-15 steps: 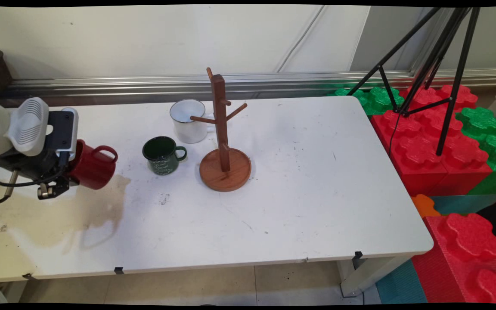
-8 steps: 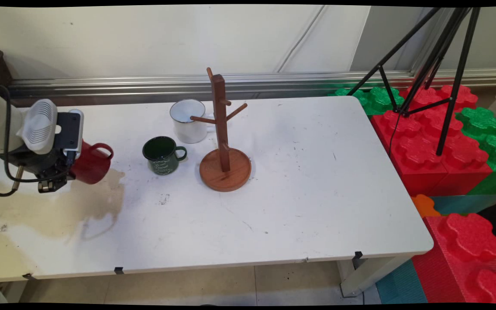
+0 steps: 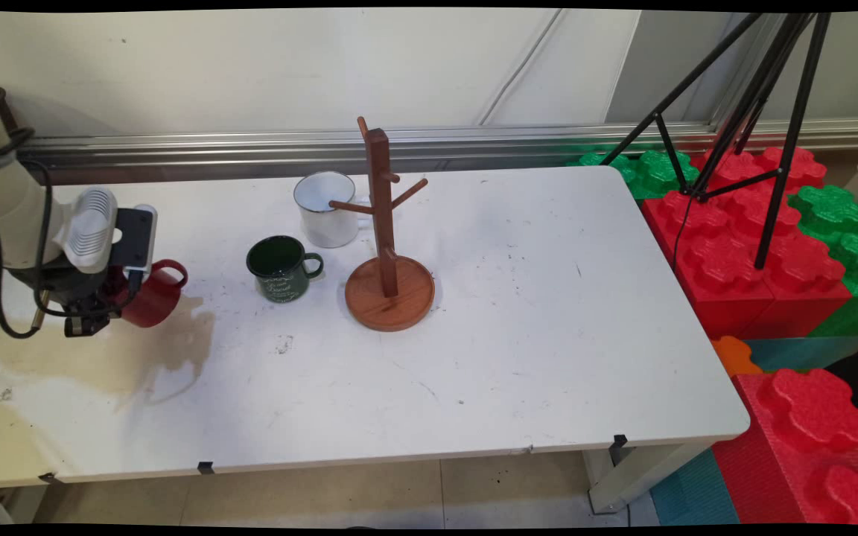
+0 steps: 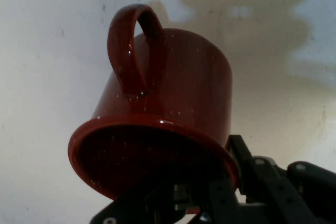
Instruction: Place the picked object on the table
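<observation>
A red mug (image 3: 152,293) is held by the tool (image 3: 105,301) near the counter's (image 3: 518,313) left edge, about midway between its far and near edges. The mug is tipped on its side, with its mouth turned toward the tool and its base pointing to the counter's right. In the main view only the base end and the loop handle are seen, the handle uppermost; the rest is hidden behind the white hand and its black cables. The grip itself is shown only by the hand view: the tool (image 4: 210,203) is pinched on the mug's (image 4: 173,103) rim at the lower side of the mouth, with one finger set inside the mouth and the other outside the wall. In that view the glaze is seen to be deep red with fine pale speckles, the rim is rolled, and the inside is dark.

A brownish shadow (image 3: 101,357) is spread over the counter beneath and in front of the mug. To the right a dark green mug (image 3: 280,268) stands upright, and beyond it a white mug (image 3: 325,208) just beside a wooden mug tree (image 3: 388,246) with a round base.
</observation>
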`<state>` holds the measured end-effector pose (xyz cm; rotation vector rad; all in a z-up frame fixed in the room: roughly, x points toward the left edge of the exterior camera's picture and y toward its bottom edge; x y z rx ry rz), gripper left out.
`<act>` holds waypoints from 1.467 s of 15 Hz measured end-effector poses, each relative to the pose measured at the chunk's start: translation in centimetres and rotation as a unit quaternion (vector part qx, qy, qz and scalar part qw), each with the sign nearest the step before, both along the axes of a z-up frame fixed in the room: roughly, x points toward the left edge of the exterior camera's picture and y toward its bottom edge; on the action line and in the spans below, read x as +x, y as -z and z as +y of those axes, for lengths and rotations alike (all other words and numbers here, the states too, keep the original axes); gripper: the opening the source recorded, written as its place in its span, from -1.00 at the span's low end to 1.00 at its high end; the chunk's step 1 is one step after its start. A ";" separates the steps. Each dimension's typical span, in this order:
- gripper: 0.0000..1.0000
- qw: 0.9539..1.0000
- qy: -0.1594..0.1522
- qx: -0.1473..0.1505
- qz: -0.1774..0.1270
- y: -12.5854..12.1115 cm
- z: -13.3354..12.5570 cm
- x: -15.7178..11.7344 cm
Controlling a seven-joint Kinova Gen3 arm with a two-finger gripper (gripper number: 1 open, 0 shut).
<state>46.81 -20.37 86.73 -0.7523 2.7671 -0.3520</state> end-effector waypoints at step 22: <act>1.00 0.999 0.006 0.045 -0.028 4.4 -4.3 -0.3</act>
